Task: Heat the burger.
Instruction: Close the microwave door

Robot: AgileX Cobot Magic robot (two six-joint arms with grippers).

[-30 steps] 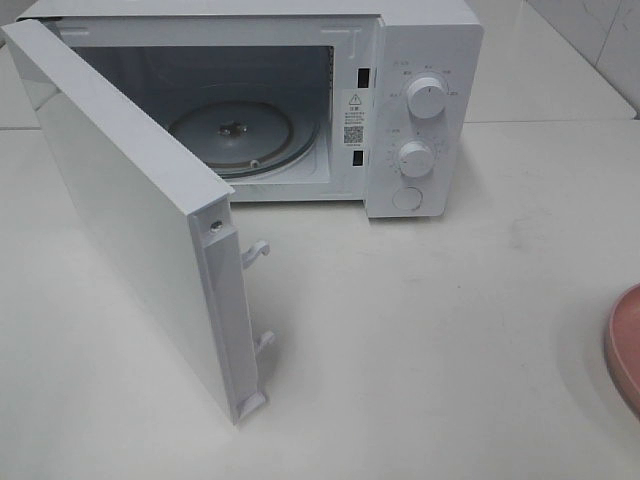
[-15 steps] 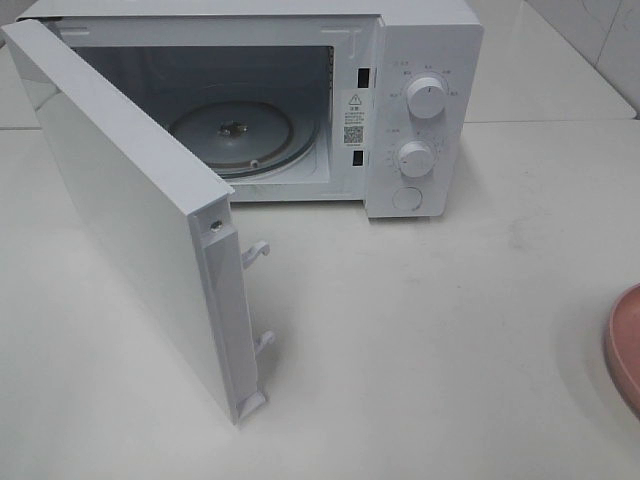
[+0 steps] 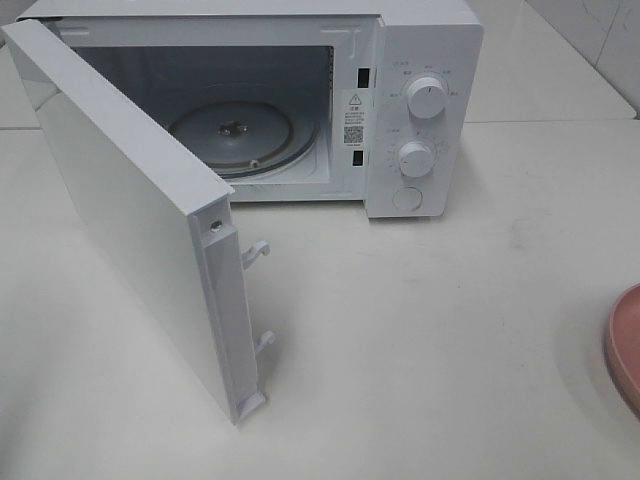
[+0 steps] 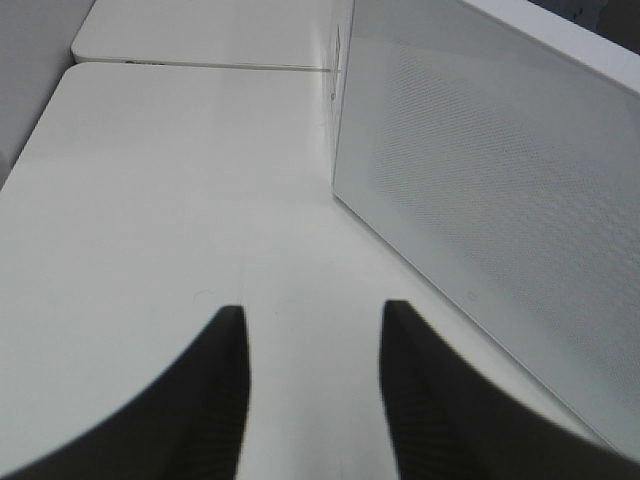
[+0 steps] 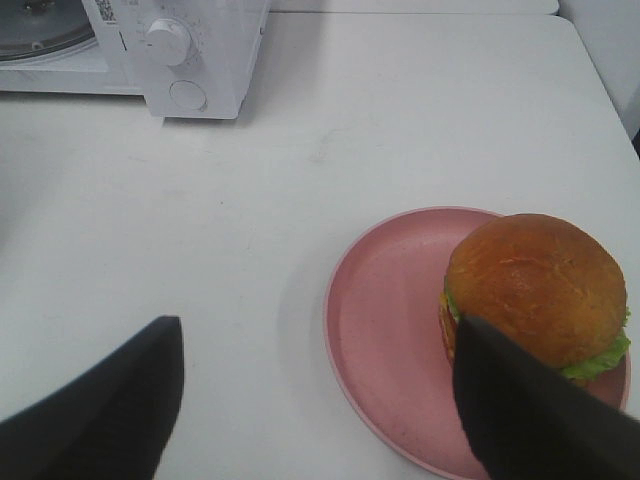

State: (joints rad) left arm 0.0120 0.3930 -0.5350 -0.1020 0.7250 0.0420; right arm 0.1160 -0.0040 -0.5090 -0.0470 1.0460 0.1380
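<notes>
The burger (image 5: 535, 285), with a glossy brown bun and green lettuce, sits on a pink plate (image 5: 385, 330) in the right wrist view. My right gripper (image 5: 318, 340) is open and hangs above the table beside the plate. One dark finger (image 5: 520, 410) overlaps the burger's near edge without gripping it. In the high view only the plate's rim (image 3: 625, 345) shows at the right edge, and neither arm appears. My left gripper (image 4: 312, 385) shows two dark fingers with a gap and nothing between them, over bare table next to the microwave door (image 4: 500, 200).
A white microwave (image 3: 425, 60) stands at the back, with two knobs and a round button on its panel. Its door (image 3: 130, 220) swings far out to the front left. The glass turntable (image 3: 240, 135) inside carries nothing. White table lies between microwave and plate.
</notes>
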